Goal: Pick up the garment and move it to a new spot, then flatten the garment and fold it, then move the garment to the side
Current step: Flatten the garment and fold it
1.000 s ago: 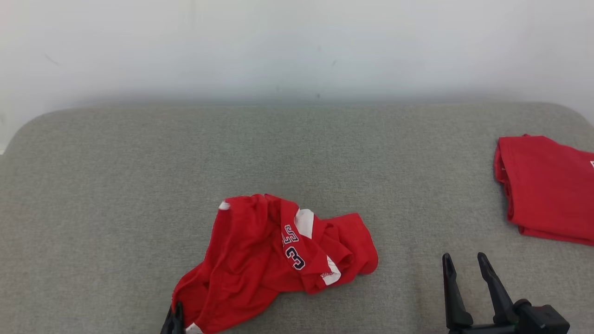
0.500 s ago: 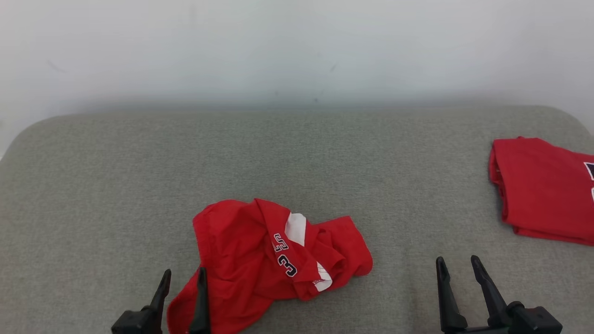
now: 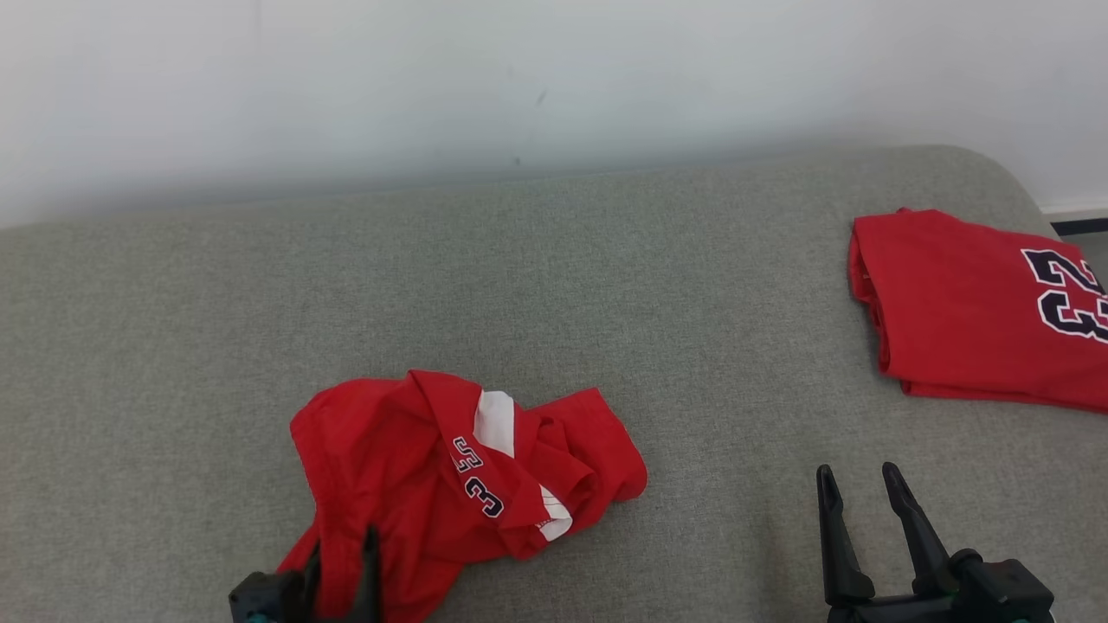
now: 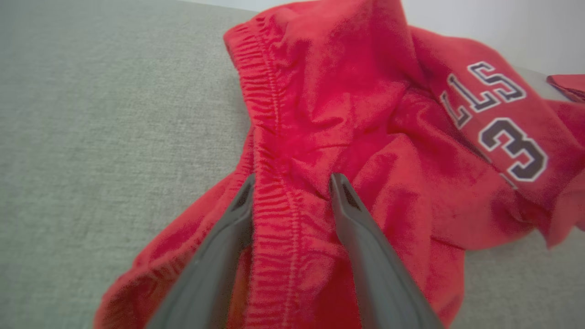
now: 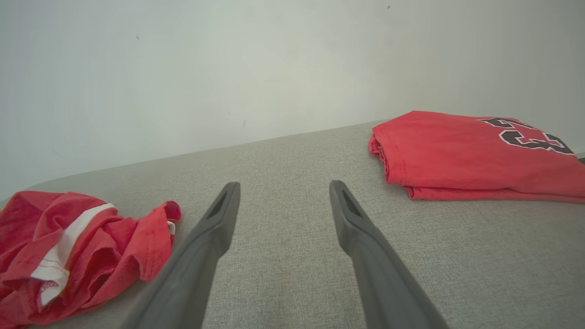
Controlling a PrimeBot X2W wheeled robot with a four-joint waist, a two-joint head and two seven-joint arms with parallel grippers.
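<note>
Red cloth in a crumpled heap, the shorts [image 3: 407, 459] lie on the near left of the grey cushion [image 3: 606, 285], spread mostly left to right. The left gripper [image 3: 342, 558] sits over their near-left end, jaws wide and astride the gathered waistband [image 4: 272, 196], gripping nothing. The right gripper [image 3: 859, 474], jaws wide and empty, stands well apart to the right, so the left arm is plainly the nearer.

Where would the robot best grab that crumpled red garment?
Probably by the ribbed waistband seam at the near-left edge of the crumpled garment, coming in low from the robot's side. That thick gathered ridge should give firm purchase, and the open left gripper straddles it.
</note>
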